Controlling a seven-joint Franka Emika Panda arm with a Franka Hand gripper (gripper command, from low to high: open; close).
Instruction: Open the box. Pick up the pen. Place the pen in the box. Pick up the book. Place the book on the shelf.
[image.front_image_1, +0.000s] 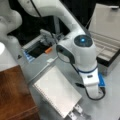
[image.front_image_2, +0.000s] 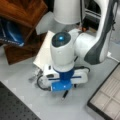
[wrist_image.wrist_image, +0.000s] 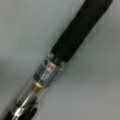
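The pen (wrist_image.wrist_image: 70, 42) fills the wrist view on a slant, black grip at the upper right and clear section lower left, lying on the grey table. In a front view the gripper (image.front_image_2: 64, 90) is down at the table over the pen (image.front_image_2: 65, 94), whose dark tip pokes out below the hand; the fingers are hidden. The box (image.front_image_1: 110, 60) stands open with its lid raised, and its pale compartments (image.front_image_2: 107, 92) show. The off-white book (image.front_image_1: 56, 90) lies flat beside the arm, partly hidden behind it (image.front_image_2: 45, 51). The reddish-brown shelf (image.front_image_1: 15, 95) shows in both front views (image.front_image_2: 22, 10).
A dark bin (image.front_image_1: 37, 50) with blue and orange items sits at a front view's upper left. The white arm (image.front_image_1: 82, 50) towers over the table's middle. A black cable (image.front_image_2: 41, 83) loops beside the hand. A blue object (image.front_image_2: 10, 35) sits under the shelf top.
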